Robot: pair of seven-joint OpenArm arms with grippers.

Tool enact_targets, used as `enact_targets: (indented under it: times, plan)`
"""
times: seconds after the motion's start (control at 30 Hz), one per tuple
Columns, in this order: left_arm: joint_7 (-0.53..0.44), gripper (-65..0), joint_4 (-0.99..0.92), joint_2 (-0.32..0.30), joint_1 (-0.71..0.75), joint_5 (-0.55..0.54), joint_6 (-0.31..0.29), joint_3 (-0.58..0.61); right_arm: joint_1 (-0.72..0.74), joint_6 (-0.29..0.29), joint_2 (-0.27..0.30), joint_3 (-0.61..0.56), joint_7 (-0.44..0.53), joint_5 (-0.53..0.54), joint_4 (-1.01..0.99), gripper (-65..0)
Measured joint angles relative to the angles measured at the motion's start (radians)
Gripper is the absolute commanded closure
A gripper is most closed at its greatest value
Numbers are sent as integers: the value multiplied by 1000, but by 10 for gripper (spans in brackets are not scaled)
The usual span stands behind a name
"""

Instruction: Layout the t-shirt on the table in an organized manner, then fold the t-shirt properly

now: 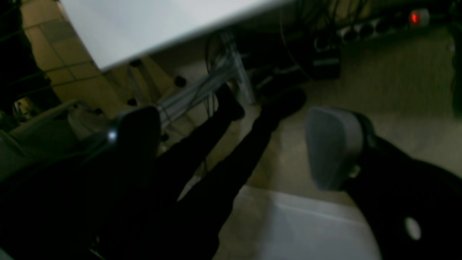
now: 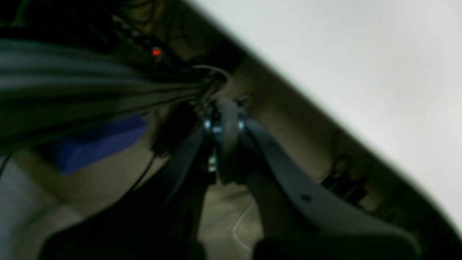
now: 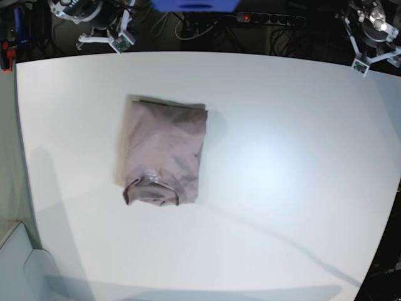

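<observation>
Folded t-shirt (image 3: 161, 152) lies on the table (image 3: 282, 175); left end effector (image 1: 231, 137) parted, right end effector (image 2: 223, 144) closed, both off-table.

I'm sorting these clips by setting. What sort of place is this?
Probably a robotics lab or workshop, not a home. A folded mauve-pink t-shirt lies alone on a large plain white table, two robot arm mounts sit at its far edge, and a black power strip with tangled cables lies on the floor behind.
</observation>
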Motion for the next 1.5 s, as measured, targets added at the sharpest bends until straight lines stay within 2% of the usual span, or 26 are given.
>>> enact_targets:
  times: [0.1, 0.13, 0.17, 0.27, 0.33, 0.37, 0.47, 0.53, 0.7, 0.9, 1.03, 1.07, 1.1, 1.13, 1.17, 1.2, 1.23, 1.27, 1.33, 1.4, 1.43, 1.5]
  plan:
    - [-11, -210, -3, 39, 33, -10, 0, 0, -45, 0, 12, -2, 28, 2, -3, 0]
    - [-6, -140, -9, 50, 39, -7, 0, -2, -51, 0, 15, -2, 32, 2, -10, 0]
    - [1, -97, -19, 63, 40, 2, 0, -3, -51, 0, 16, -1, 44, 2, -31, 0]
    - [-5, -63, -50, 101, 39, -5, 0, -4, -33, 0, 17, -2, 44, 2, -144, 0]
    - [-43, -31, -91, 121, 47, -6, 0, 2, -3, 0, 27, -4, 50, 6, -254, 0]
    - [-93, -5, -123, 134, 54, -3, 0, 2, 13, -1, 34, -4, 71, 5, -320, 0]
    - [-247, -2, -279, 186, 54, 18, 3, 2, 53, -11, 35, -1, 219, 5, -514, 0]
    - [-338, -2, -394, 191, 51, 7, 1, 25, 63, -11, 33, -2, 301, 8, -628, 0]
    - [-517, 0, -726, 128, 23, 11, 3, 140, 112, -12, 37, -38, 457, 1, -900, 0]
    - [-758, 0, -1241, 49, -142, 5, 11, 149, 198, -13, 34, -171, 660, 12, -1206, 0]
    - [-935, 0, -1543, -2, -263, 12, 21, 153, 250, -12, 30, -220, 708, 6, -1390, 0]
    - [-980, 0, -1608, -10, -286, 14, 20, 156, 279, -30, 24, -222, 726, 7, -1447, 0]
    - [-1035, 0, -1662, -10, -304, 18, 20, 156, 313, -96, 13, -219, 750, 5, -1507, 0]
    - [-1089, 0, -1712, -7, -320, 19, 61, 157, 350, -193, -4, -206, 781, 14, -1575, 0]
    - [-1116, 0, -1752, -1, -336, 27, 129, 158, 384, -262, -18, -191, 805, 21, -1635, 0]
    - [-1125, 0, -1778, 1, -346, 39, 183, 158, 409, -314, -23, -181, 837, 21, -1683, 0]
    - [-1123, 0, -1794, 2, -356, 45, 203, 156, 431, -360, -34, -167, 870, 20, -1726, 0]
    - [-1122, 0, -1804, 2, -365, 48, 239, 156, 441, -435, -44, -153, 887, 20, -1751, 0]
    - [-1122, 0, -1828, 6, -394, 48, 354, 150, 446, -556, -62, -137, 943, 19, -1786, 0]
    - [-1129, 0, -1834, 27, -417, 37, 480, 148, 439, -713, -88, -135, 962, 16, -1801, 0]
    - [-1136, -1, -1833, 45, -429, 41, 540, 151, 434, -774, -106, -134, 971, 15, -1801, 0]
    - [-1139, -1, -1838, 79, -442, 49, 584, 154, 431, -894, -136, -137, 1006, 6, -1801, 0]
